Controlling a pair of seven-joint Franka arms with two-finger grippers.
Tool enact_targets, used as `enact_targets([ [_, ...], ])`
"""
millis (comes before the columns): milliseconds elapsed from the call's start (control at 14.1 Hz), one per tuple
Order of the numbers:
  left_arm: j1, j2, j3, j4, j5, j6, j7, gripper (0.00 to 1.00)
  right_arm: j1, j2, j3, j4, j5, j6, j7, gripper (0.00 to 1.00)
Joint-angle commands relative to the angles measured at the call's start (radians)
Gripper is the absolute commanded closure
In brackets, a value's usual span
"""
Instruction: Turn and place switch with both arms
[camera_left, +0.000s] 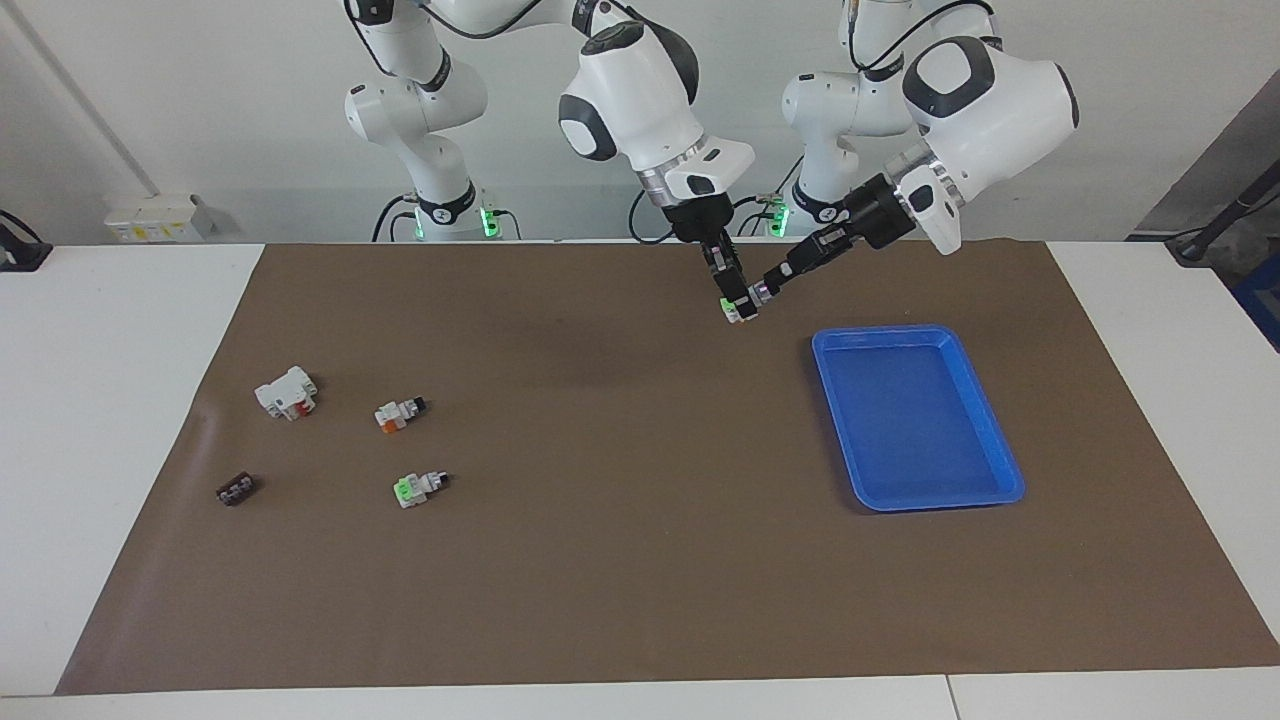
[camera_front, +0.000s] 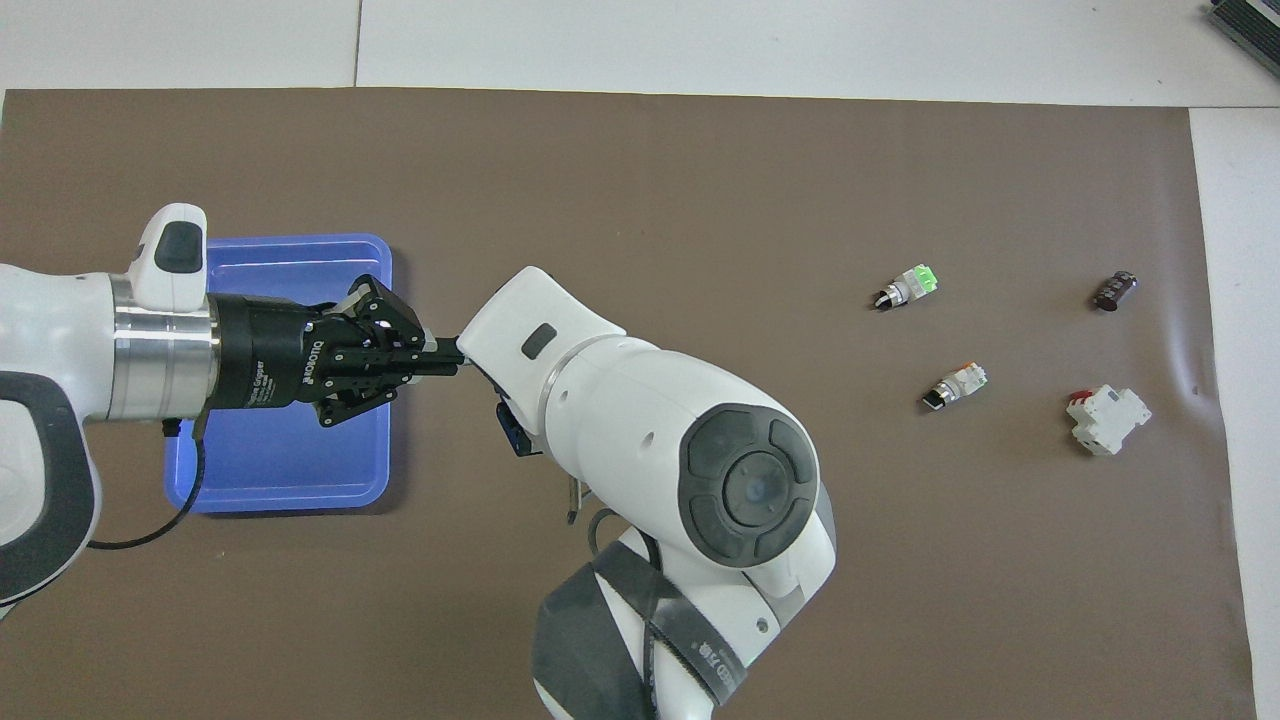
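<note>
A small white switch (camera_left: 741, 311) with a bright green face hangs in the air between both grippers, over the brown mat beside the blue tray (camera_left: 915, 420). My right gripper (camera_left: 733, 298) points down and is shut on the switch's body. My left gripper (camera_left: 768, 288) reaches in sideways and is shut on its collar end. In the overhead view the left gripper (camera_front: 450, 357) shows with its fingers drawn together over the tray's edge (camera_front: 280, 460). There the right arm's wrist hides the right gripper and the switch.
Toward the right arm's end of the mat lie two more switches, one orange-sided (camera_left: 400, 412) (camera_front: 955, 386) and one green-faced (camera_left: 418, 487) (camera_front: 908, 287). Beside them are a bigger white block with a red patch (camera_left: 287, 392) (camera_front: 1108, 418) and a tiny dark brown piece (camera_left: 235, 489) (camera_front: 1115, 291).
</note>
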Motion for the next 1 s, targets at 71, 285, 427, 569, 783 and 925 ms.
enact_targets([
  [71,-0.008,-0.013,0.012,-0.021,-0.008,0.032,-0.192,1.0,-0.004,-0.01,0.007,0.006,-0.018,0.009,0.029,1.0],
  [285,-0.005,-0.009,0.012,-0.02,-0.008,0.112,-0.394,1.0,-0.005,-0.01,0.007,0.005,-0.016,0.009,0.029,1.0],
  [427,-0.005,-0.007,0.012,-0.021,-0.005,0.165,-0.52,1.0,-0.005,-0.013,0.007,0.006,-0.016,0.008,0.029,1.0],
  [569,-0.003,-0.006,0.014,-0.023,0.006,0.179,-0.639,1.0,-0.005,-0.019,0.007,0.005,-0.016,0.006,0.029,1.0],
  [783,0.007,-0.007,0.015,-0.03,0.015,0.176,-0.779,1.0,-0.007,-0.019,0.007,0.005,-0.018,0.005,0.041,1.0],
  [925,0.012,-0.007,0.014,-0.029,0.097,0.175,-0.941,1.0,-0.007,-0.019,0.007,0.005,-0.018,0.005,0.041,1.0],
])
